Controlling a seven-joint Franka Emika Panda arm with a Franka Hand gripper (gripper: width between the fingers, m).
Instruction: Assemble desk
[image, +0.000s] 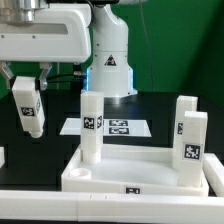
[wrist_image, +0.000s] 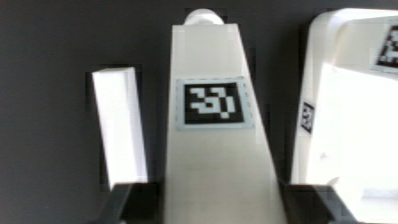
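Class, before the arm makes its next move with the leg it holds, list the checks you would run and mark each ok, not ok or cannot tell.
1. Leg gripped in the gripper: ok, jaws closed on it.
2. Held leg upright: ok.
3. Held leg clear of the tabletop: ok, it hangs to the exterior view's left of the tabletop.
4. Legs already standing on the tabletop: ok, three upright.
5. Target corner socket free: cannot tell.
6. Marker board undisturbed: ok, flat on the table.

White rounded arm, blue-lit base with black warning triangle
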